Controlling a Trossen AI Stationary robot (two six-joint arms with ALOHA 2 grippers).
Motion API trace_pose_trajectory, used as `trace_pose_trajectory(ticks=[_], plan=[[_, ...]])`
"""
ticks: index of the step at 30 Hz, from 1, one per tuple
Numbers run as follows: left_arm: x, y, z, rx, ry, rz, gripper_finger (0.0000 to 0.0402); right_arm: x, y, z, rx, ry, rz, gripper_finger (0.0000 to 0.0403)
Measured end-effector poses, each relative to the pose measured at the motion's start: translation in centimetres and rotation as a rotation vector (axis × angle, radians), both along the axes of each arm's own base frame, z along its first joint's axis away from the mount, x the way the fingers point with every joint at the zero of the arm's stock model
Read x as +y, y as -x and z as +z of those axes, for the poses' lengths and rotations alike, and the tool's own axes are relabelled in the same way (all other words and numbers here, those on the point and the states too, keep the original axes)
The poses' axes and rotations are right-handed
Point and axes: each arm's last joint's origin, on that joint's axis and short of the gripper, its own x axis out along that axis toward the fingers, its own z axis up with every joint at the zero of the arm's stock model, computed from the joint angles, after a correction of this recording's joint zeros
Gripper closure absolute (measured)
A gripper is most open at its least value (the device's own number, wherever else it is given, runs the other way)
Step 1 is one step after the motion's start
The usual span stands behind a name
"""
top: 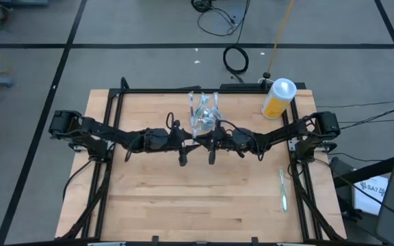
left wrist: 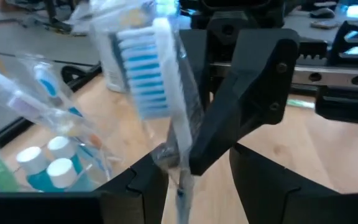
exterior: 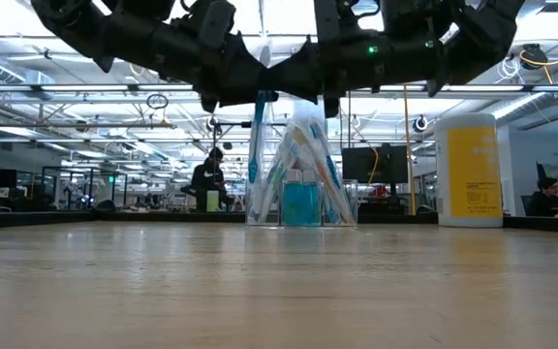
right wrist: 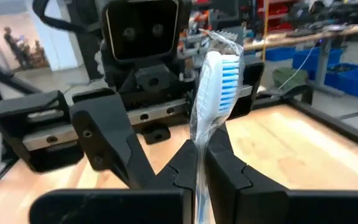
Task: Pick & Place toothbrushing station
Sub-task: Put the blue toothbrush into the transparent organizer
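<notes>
Table (top: 183,205): wooden; arms meet at its middle.
Bottle (top: 278,98): yellow, back right corner, not involved.
Cup (exterior: 301,199): clear, mid-table toward the back, holding brushes and teal tubes (left wrist: 45,168).
Right gripper (right wrist: 199,163): jaws pinching a wrapped brush (right wrist: 216,87) by its handle, beside the cup.
Left gripper (left wrist: 194,177): jaws spread around the same brush.
Loose brush (top: 283,189): right edge.
Advice: left closes on the brush first; right then lets go of it.
</notes>
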Motion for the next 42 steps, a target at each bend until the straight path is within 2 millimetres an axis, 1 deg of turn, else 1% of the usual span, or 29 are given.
trace_pose_trajectory(ticks=[4,10,15,18,27,30,32,36,39,42], plan=[[0.1,0.0,-0.1,0.015,-0.001,-0.010,0.0229,0.0,0.0,-0.2,0.030,0.008,0.001,0.0391],[0.2,0.2,-0.8,0.099,-0.029,0.024,0.0229,-0.1,0.0,-0.6,0.058,0.016,-0.004,0.0390],[0.2,0.2,-0.8,0.100,-0.028,0.026,0.0233,-0.3,0.0,-0.7,0.072,0.012,-0.011,0.0390],[0.2,0.2,-0.8,0.099,-0.028,0.029,0.0257,-0.5,0.0,-0.7,0.074,0.009,-0.013,0.0390],[0.4,0.2,-0.9,0.107,-0.029,0.036,0.0369,-0.4,0.0,-0.7,0.075,0.020,-0.012,0.0385],[0.4,0.2,-0.9,0.110,-0.028,0.034,0.0390,-0.4,0.0,-0.7,0.078,0.036,-0.011,0.0368],[0.3,0.2,-0.9,0.111,-0.027,0.032,0.0389,-0.4,0.0,-0.7,0.078,0.035,-0.012,0.0349],[0.4,0.3,-0.9,0.108,-0.013,0.069,0.0374,-0.5,0.0,-0.7,0.078,0.037,-0.015,0.0307],[0.6,0.3,-0.9,0.111,-0.037,0.114,0.0383,-0.6,0.0,-0.7,0.083,0.066,-0.048,0.0278],[1.2,0.3,-0.9,0.112,-0.064,0.184,0.0392,-0.8,0.3,-0.2,0.092,0.103,-0.116,0.0256]])
